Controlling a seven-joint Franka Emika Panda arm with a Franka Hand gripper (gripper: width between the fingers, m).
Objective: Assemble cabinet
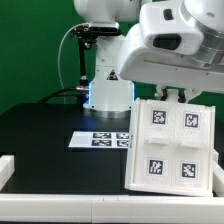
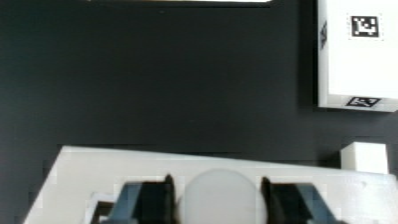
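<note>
Desk: Whereabouts of the cabinet body (image 1: 170, 145)?

Field: At the exterior view's right, near the front edge of the black surface (image 1: 45, 125). Standing up on edge and leaning a little, broad white face toward the camera. Four black-and-white square tags on that face, two above two.

Desk: State of the end effector (image 2: 217, 198)?

Field: Down on the body's upper edge, directly under the big white wrist housing (image 1: 175, 40). Closed onto that edge, by the wrist view: dark fingers (image 2: 150, 200) on either side, white plastic filling the gap between. No wider apart than the thickness of the part.

Desk: Lower edge touching the surface or lifted clear?

Field: Impossible to tell from either view.

Desk: Other cabinet pieces?

Field: Seen from the wrist only. A smaller white panel (image 2: 361, 55) flat on the surface, tags on its top and side face, well apart from the held body. Also a small white block (image 2: 365, 158), near the body's edge in that picture.

Desk: Elsewhere in the exterior view?

Field: Flat on the surface, the marker board (image 1: 98, 140), one end hidden behind the body. Behind the board, a white pedestal (image 1: 108, 95) with a blue glow.
</note>
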